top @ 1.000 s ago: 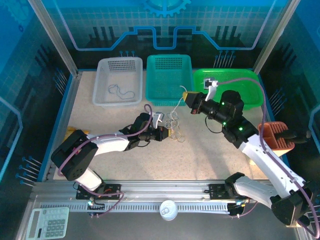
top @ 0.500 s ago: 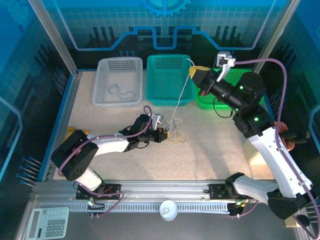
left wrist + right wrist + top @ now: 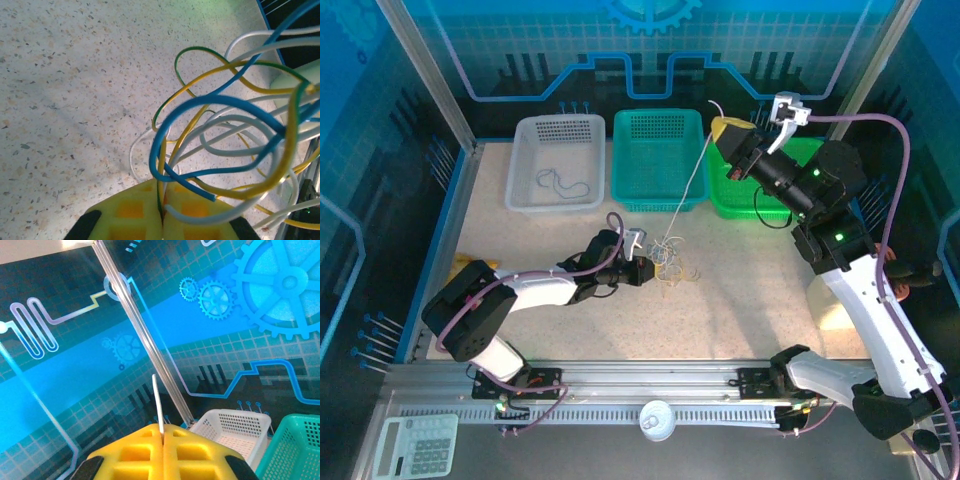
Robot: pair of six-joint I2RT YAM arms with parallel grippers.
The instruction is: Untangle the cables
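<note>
The right gripper (image 3: 725, 132) stood high over the bright green plastic basket (image 3: 725, 197), its yellow pads pressed together on one thin white cable strand (image 3: 692, 180). That strand ran taut down to the speckled beige table (image 3: 750, 300). The left gripper (image 3: 648, 268) was held low above that table, clamped on the small tangle of thin blue, white and yellow-green cables (image 3: 672, 262).

Risks noted:
- The right wrist view showed a short tip of the strand (image 3: 157, 400) past the pads. A harder pull could slip it free.
- In the left wrist view the loops (image 3: 225, 145) crossed closely. Tension could cinch them into a knot, or drag the bundle out of the left gripper (image 3: 162, 210).

Which wires the left pads held could not be made out. The strand's path through the loops was not traceable.
</note>
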